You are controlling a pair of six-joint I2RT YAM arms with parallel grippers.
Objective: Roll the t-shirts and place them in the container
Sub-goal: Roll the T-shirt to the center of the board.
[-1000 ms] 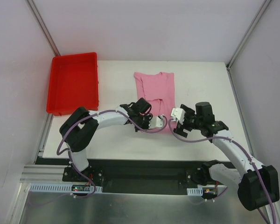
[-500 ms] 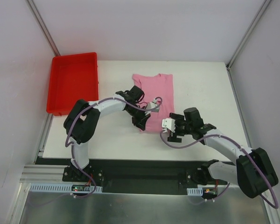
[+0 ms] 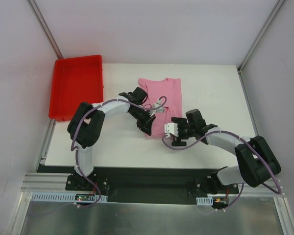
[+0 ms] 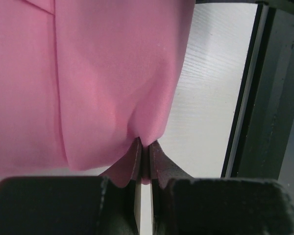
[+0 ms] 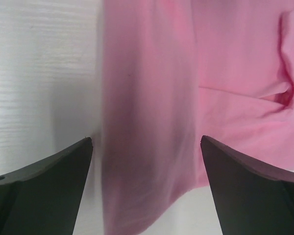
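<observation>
The pink t-shirt lies folded into a long strip on the white table. My left gripper is at the strip's near left corner. In the left wrist view it is shut on a pinch of the pink cloth, which rises into a small peak at the fingertips. My right gripper is at the near right corner. It stands wide open at the shirt's edge, and the cloth is between its fingers.
A red tray stands at the table's far left, apart from the shirt. The table's near edge and the black base rail run on my side of the left gripper. Grey walls close in the back and sides.
My right gripper has swung left and down from beside the shirt to its near right corner. My left gripper has lifted a little and turned with the pinched corner.
</observation>
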